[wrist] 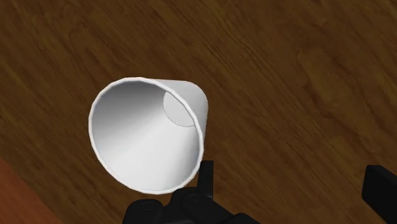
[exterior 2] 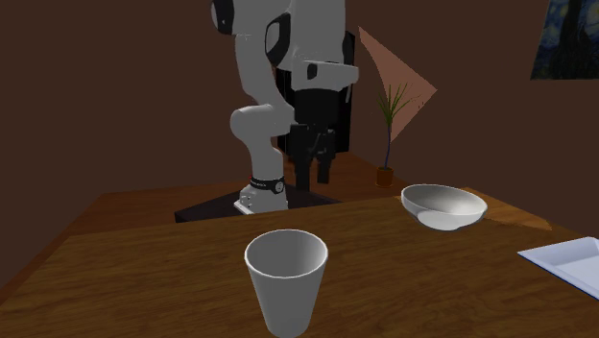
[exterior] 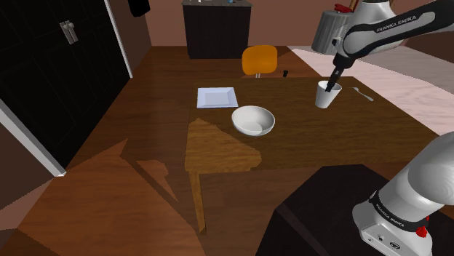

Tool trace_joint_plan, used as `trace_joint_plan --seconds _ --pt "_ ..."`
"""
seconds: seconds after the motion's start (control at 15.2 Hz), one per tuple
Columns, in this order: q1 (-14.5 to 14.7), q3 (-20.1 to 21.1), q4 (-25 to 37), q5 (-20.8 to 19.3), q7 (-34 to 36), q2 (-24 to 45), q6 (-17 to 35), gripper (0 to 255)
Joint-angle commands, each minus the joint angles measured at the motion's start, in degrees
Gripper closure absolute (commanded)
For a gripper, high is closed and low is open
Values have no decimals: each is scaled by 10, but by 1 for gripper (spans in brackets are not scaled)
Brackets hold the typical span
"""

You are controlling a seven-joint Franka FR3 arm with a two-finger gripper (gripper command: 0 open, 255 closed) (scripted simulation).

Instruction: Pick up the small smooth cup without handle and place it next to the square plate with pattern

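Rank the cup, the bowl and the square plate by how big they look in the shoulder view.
1. The bowl, slightly largest.
2. The square plate, almost alike. It lies farther from the camera, so this order is unsure.
3. The cup, clearly smallest.

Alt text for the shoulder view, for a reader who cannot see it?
The white arm's black gripper hangs at the rim of a white handleless cup standing on a wooden table. Toward the shoulder view's left sit a white bowl and, beyond it, a pale square plate.
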Motion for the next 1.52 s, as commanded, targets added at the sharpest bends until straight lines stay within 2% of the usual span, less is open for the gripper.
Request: trace_joint_plan --seconds 0.0,0.26,0.79,1.32,1.39,1.45 --pt "0 -21 14 11 -29 41 31 0" --pt "2 -54 55 59 -97 133 83 0" --pt "-2 -58 48 95 -123 189 142 0" --pt "-2 -58 48 95 -123 189 142 0" --pt "-2 -58 48 95 -123 189 142 255" --pt "-2 -58 48 95 -123 189 142 255"
